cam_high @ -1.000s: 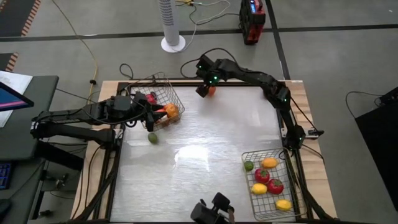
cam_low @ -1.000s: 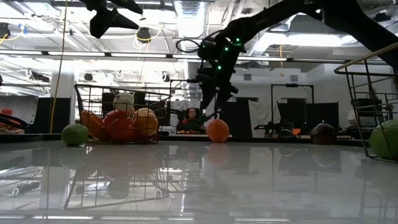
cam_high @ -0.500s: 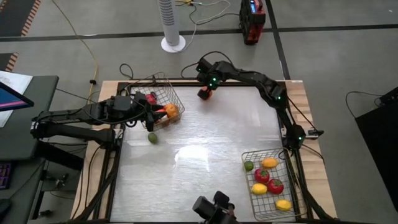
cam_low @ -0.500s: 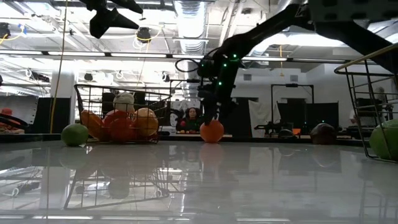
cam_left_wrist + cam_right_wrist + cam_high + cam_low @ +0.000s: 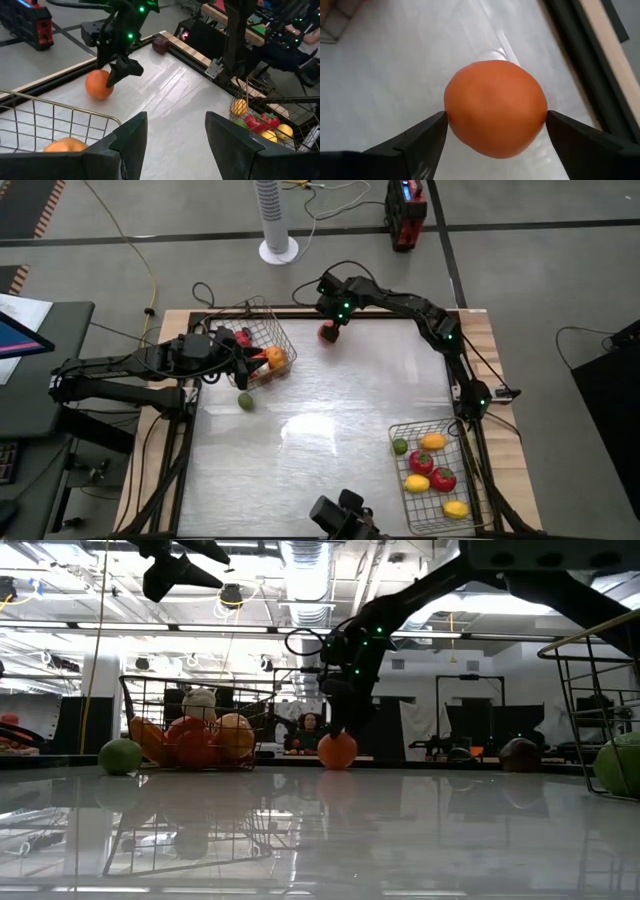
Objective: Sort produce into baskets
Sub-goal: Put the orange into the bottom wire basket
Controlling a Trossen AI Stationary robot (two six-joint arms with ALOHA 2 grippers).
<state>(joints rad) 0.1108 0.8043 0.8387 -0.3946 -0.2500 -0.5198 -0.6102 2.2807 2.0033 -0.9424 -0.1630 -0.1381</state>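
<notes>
Right gripper (image 5: 492,131): I have it at the table's far edge, jaws spread, one fingertip at each flank of the orange (image 5: 493,106). Whether the pads touch yet, I can't tell.
Key relation: the orange sits squarely between my right fingers, on the tabletop, straight ahead of the wrist. It's round, so no long axis to line up with.
Nearer arm: the right one by far; it's directly over the orange (image 5: 327,333).
Left gripper (image 5: 175,135): jaws parted, nothing between them, hanging over the left basket (image 5: 262,340) rim.
Left basket count: from the low view I make out about four pieces, one white, the rest orange and red; not certain.
Right basket (image 5: 434,475) count: six, namely one green, three yellow, two red.
Loose on the table: one lime (image 5: 245,401) beside the left basket, one dark piece (image 5: 160,44) at the far corner, plus the orange.
My call: closing the right jaws is the next thing this needs.
</notes>
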